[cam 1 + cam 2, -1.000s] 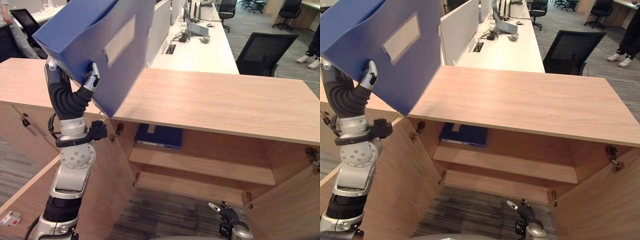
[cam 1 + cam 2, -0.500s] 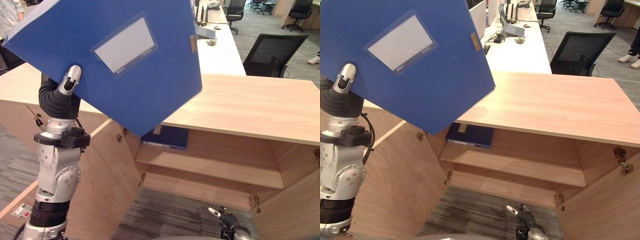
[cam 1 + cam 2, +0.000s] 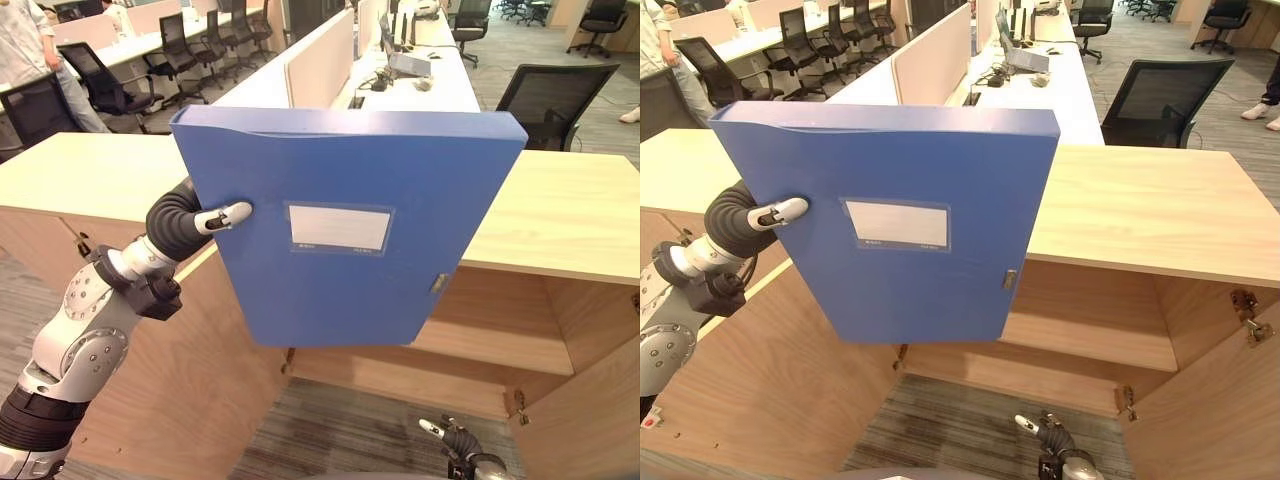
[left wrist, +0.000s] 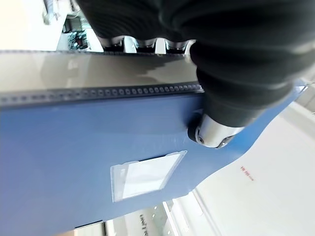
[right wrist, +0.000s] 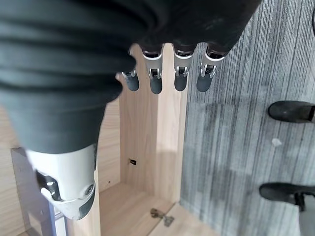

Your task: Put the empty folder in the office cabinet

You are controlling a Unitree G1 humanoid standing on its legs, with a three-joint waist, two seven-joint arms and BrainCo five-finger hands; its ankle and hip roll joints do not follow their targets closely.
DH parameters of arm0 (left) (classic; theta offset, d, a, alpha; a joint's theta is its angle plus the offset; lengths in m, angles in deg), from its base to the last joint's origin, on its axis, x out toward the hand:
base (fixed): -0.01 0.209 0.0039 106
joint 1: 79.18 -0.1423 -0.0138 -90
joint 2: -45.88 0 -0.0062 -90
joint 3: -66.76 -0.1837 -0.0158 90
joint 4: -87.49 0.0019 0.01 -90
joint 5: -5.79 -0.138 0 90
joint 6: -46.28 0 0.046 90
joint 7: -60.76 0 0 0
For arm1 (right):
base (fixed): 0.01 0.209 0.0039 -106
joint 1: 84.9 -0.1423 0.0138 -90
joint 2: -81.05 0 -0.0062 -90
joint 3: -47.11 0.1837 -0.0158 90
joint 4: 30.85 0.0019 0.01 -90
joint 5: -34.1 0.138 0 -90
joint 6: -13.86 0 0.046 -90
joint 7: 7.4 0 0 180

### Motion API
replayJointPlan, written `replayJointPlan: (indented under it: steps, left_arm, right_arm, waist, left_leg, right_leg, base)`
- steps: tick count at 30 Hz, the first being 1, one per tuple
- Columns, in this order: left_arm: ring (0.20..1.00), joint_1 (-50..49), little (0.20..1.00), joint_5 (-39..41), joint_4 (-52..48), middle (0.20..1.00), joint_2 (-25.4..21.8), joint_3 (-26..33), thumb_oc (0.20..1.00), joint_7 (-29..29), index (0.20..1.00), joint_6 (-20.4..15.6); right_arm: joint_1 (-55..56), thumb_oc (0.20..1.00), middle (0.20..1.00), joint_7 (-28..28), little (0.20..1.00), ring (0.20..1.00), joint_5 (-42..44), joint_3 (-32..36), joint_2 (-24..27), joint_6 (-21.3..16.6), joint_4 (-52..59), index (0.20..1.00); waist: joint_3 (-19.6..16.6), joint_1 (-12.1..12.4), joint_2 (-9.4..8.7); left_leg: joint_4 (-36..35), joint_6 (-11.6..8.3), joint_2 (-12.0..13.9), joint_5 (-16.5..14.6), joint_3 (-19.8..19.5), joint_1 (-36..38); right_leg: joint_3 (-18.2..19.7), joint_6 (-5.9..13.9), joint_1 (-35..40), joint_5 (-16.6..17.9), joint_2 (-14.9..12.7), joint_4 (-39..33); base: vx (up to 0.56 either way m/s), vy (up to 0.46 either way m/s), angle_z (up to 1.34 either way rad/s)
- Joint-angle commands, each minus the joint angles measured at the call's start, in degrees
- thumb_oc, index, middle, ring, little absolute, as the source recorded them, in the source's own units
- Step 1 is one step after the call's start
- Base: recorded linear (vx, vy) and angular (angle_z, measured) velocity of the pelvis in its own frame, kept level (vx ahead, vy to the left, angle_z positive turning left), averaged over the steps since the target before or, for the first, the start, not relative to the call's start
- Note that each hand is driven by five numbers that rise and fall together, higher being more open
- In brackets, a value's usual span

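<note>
Blue folder [image 3: 345,230] is held upright above the open office cabinet [image 3: 520,330], pinched at its edge by the left hand [image 3: 222,216]. This folder has not been shelved; lowering and insertion remain. Fingers of the right hand [image 5: 170,73] hang straight, empty, near the floor.

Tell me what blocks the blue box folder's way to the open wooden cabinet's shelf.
Nothing visible does. The left hand holds the blue box folder upright before the open wooden cabinet; the visible shelf part lies bare.
</note>
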Motion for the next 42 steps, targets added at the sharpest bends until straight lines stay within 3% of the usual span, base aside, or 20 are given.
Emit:
replayJointPlan:
  steps: [1,5,9,12,19,30,36,42]
  left_arm:
    - [0.2,3.24,0.2,3.6,2.23,0.2,-2.73,-1.46,0.2,0.27,0.2,-2.16]
    - [0.2,3.11,0.2,1.26,3.49,0.2,-3.59,-2.08,0.2,1.74,0.2,-3.72]
    - [0.2,2.08,0.2,-0.34,5.33,0.2,-1.56,-3.33,0.2,3.64,0.2,-4.13]
    - [0.2,0.16,0.2,-2.14,7.24,0.2,0.04,-3.23,0.2,4.27,0.2,-3.92]
    - [0.2,-2.37,0.2,-4.79,10.74,0.2,3.24,-2.07,0.2,3.47,0.2,-3.88]
    - [0.2,-3.67,0.2,-5.29,11.77,0.2,6.47,-0.03,0.2,2.22,0.2,-3.45]
    - [0.2,-2.47,0.2,-5.35,11.98,0.2,7.84,-0.41,0.2,0.66,0.2,-2.95]
    - [0.2,-1.61,0.2,-5.58,11.75,0.2,8.36,-1.18,0.2,-0.43,0.2,-2.83]
  right_arm:
    - [-4.69,1.0,1.0,-0.71,1.0,1.0,1.02,-0.9,-0.02,-1.36,-0.44,1.0]
    - [-4.92,1.0,1.0,-0.73,1.0,1.0,2.06,-0.37,0.85,-1.6,0.79,1.0]
    - [-4.47,1.0,1.0,-0.64,1.0,1.0,2.53,0.19,3.14,-2.09,7.12,1.0]
    - [-2.28,1.0,1.0,-1.49,1.0,1.0,1.89,1.8,8.15,-3.27,19.68,1.0]
    - [0.5,1.0,1.0,-4.0,1.0,1.0,2.6,8.27,17.41,-4.81,37.01,1.0]
    - [1.33,1.0,1.0,-12.16,1.0,1.0,13.11,10.64,19.89,-3.57,50.1,1.0]
    - [1.06,1.0,1.0,-18.98,1.0,1.0,21.22,7.72,19.88,-0.45,51.98,1.0]
    - [0.08,1.0,1.0,-21.99,1.0,1.0,22.15,4.18,21.01,1.2,53.41,1.0]
  waist:
    - [-1.19,1.21,-2.2]
    - [-0.97,1.24,-2.33]
    - [-0.6,0.92,-2.63]
    - [-0.19,-0.1,-3.13]
    - [-0.05,-2.24,-3.77]
    - [-0.42,-3.4,-3.95]
    - [-0.71,-3.34,-4.21]
    - [-0.79,-3.21,-4.33]
  left_leg:
    - [1.15,-2.86,1.15,-0.84,-0.02,-1.25]
    - [1.18,-2.81,1.16,-0.82,-0.09,-1.43]
    - [1.2,-2.72,1.18,-0.81,-0.09,-1.78]
    - [1.19,-2.63,1.24,-0.82,0.07,-1.9]
    - [1.0,-2.42,1.15,-0.98,0.47,-2.03]
    - [0.73,-2.28,1.14,-1.17,0.97,-1.86]
    - [0.73,-2.32,1.08,-1.24,1.07,-1.76]
    - [0.76,-2.33,1.04,-1.19,1.07,-1.83]
  right_leg:
    - [0.8,8.6,-6.55,0.76,-4.28,6.0]
    - [0.73,8.7,-6.83,0.91,-4.35,5.98]
    - [0.96,8.74,-7.26,0.99,-4.4,5.99]
    - [1.08,8.9,-7.76,1.1,-4.55,6.12]
    - [1.55,9.11,-8.63,1.27,-4.72,6.01]
    - [2.27,9.17,-9.06,1.4,-4.71,5.85]
    - [2.37,9.22,-8.95,1.31,-4.71,5.82]
    - [2.49,9.23,-9.05,1.28,-4.85,5.93]
  base:
    - [0.0,0.0,0.0]
    - [0.0,0.0,0.0]
    - [0.0,0.0,0.0]
    - [0.0,0.006,-0.01]
    - [0.01,0.022,-0.04]
    - [0.0,0.01,-0.04]
    - [0.0,0.0,0.0]
    - [0.0,0.0,0.0]
